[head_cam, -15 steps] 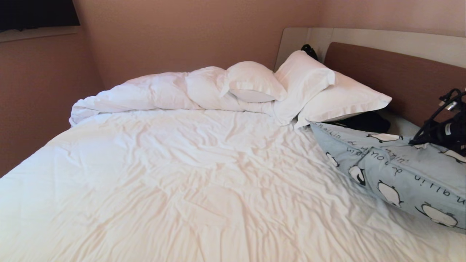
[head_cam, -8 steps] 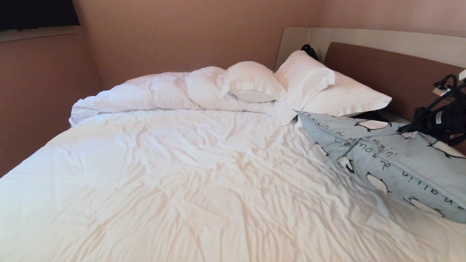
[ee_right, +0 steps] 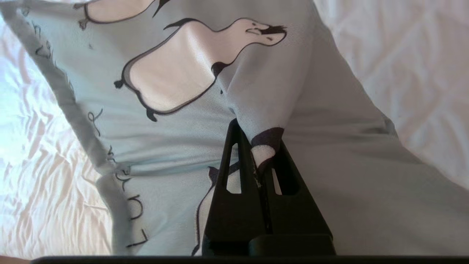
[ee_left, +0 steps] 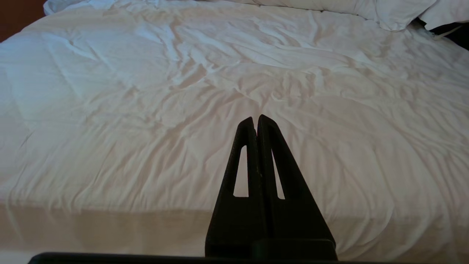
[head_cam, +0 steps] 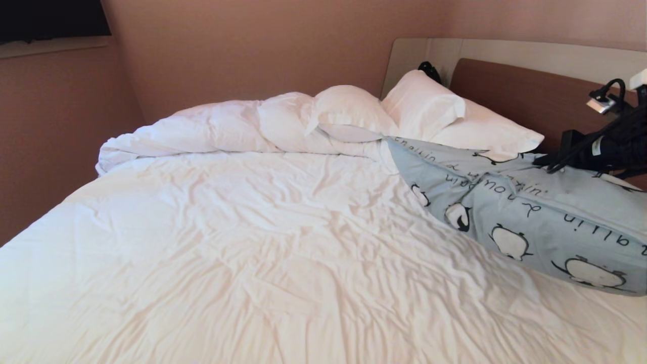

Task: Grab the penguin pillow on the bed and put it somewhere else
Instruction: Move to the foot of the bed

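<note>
At your far left the pink-brown wall [head_cam: 60, 131] meets the bed [head_cam: 227, 263], its wrinkled white sheet filling most of the head view; along the far edge the bunched white duvet [head_cam: 202, 126] runs rightward into a small white pillow [head_cam: 349, 114]; next to it two larger white pillows [head_cam: 445, 119] lean against the brown headboard [head_cam: 525, 101], which sits inside a beige panel [head_cam: 505, 50]; a small dark object [head_cam: 428, 68] shows just behind the upper pillow, too small to identify.

Your left gripper [ee_left: 256, 119] appears only in its wrist view, poised above bare sheet near the bed's front edge; its fingers [ee_left: 271, 154] are pressed together with nothing between them.

Further right you see the penguin pillow [head_cam: 530, 222], light blue with black-and-white penguins and dark script; it slants across the right side of the bed, its far corner overlapping the base of the white pillows, its near edge hanging over the sheet; the upper right part is drawn up toward your right arm [head_cam: 606, 146] at the frame's right edge.

In the right wrist view your right gripper [ee_right: 262, 148] has its fingers [ee_right: 234, 165] clamped tight on a pinched fold of the pillow's fabric, a printed penguin bunched between them.
</note>
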